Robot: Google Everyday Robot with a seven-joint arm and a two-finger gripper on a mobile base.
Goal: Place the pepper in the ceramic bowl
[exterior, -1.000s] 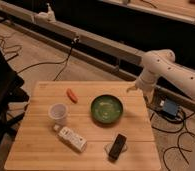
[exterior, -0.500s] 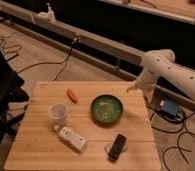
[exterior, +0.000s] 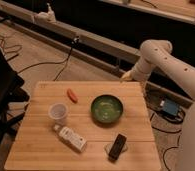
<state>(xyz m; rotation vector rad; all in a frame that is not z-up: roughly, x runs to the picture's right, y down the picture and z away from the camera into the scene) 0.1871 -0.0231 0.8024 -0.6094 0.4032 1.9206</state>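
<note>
The end effector [exterior: 126, 76], grip state impossible to tell, is hovering well apart from the pepper [exterior: 72, 95], which is lying ungrasped outside the nearer ceramic bowl [exterior: 107, 110].

Pepper [exterior: 72, 95]: small, tapered, orange-red, lying flat on the wooden table [exterior: 38, 150] in its far-left part, long axis running diagonally; not held, nothing touching it. Ceramic bowl [exterior: 107, 109]: round, glossy dark green at the rim, lighter green inside, standing upright near the table's middle, right of the pepper with a clear gap between them. Gripper [exterior: 126, 76]: at the table's far edge, beyond the bowl, well apart from the pepper, in contact with neither item.
</note>
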